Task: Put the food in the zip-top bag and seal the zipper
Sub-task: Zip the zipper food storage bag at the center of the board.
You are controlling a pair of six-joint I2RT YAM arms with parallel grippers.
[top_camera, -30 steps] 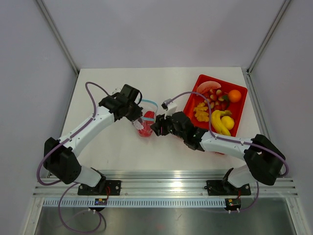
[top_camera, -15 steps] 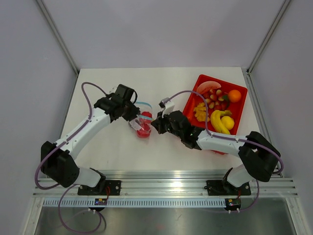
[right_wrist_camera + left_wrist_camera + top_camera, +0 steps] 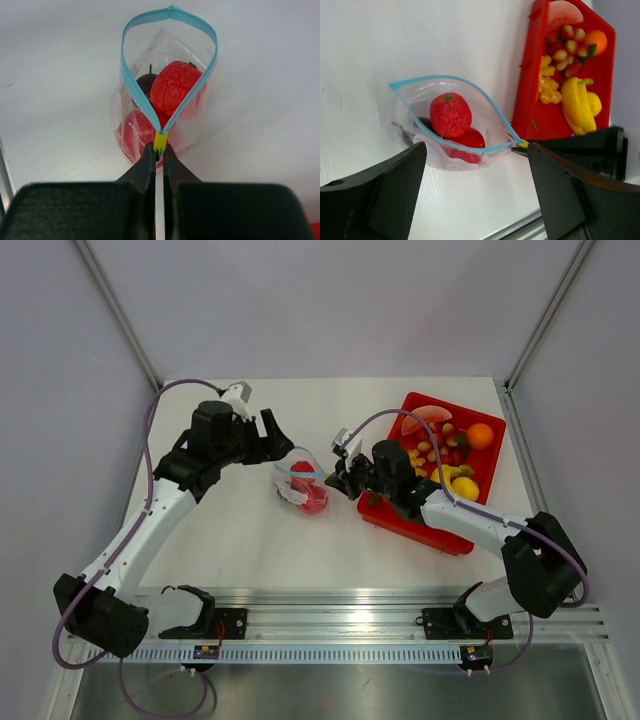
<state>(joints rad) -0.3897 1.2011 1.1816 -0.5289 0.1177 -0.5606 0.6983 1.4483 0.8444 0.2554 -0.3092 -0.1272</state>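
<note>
The zip-top bag [image 3: 296, 480] lies mid-table with its mouth gaping wide, the light blue zipper [image 3: 170, 14] forming a loop. Inside sits the food: a bumpy red fruit [image 3: 175, 87], a glossy red tomato-like one [image 3: 132, 135] and a dark purple one [image 3: 145, 82] behind them. My right gripper [image 3: 156, 150] is shut on the small yellow slider [image 3: 160, 141] at the zipper's near end. My left gripper [image 3: 277, 440] hangs open up and left of the bag, touching nothing. In the left wrist view the bag [image 3: 420, 100] lies beyond the spread fingers [image 3: 380, 190].
A red tray [image 3: 405, 523] stands right of the bag, just behind my right arm, holding a banana [image 3: 448, 490], an orange ball fruit [image 3: 480, 435] and several small fruits. The aluminium rail runs along the table's near edge.
My left gripper let go of the bag, opened and drew back up and left. My right gripper closed on the yellow slider, and the bag shifted slightly right.
</note>
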